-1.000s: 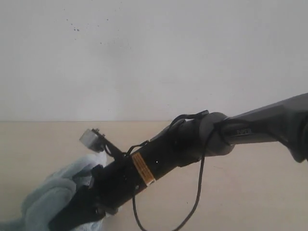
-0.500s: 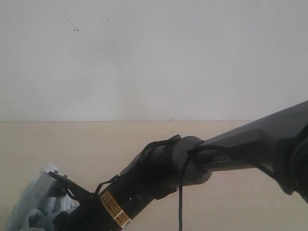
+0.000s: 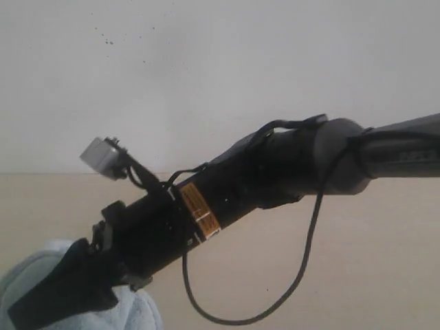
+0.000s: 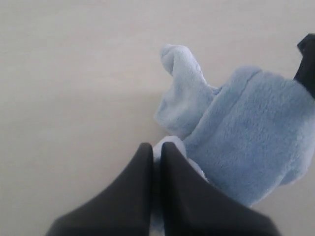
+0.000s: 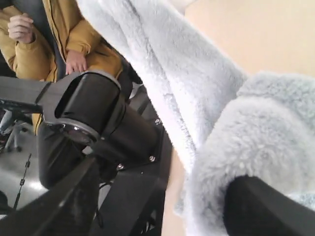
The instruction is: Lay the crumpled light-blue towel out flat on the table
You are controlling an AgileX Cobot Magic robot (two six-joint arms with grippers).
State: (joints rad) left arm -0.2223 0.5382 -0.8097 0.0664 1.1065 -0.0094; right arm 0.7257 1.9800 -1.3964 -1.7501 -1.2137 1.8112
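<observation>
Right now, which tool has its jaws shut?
The left tool, pinched shut on a fold of the towel. The right tool is spread wide, with towel bunched inside it.

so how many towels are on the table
1: the towel, bunched at the exterior view's lower left under the right arm; the left fingers pinch a fold of it. The arm hides part of the table, so another could be hidden.
</observation>
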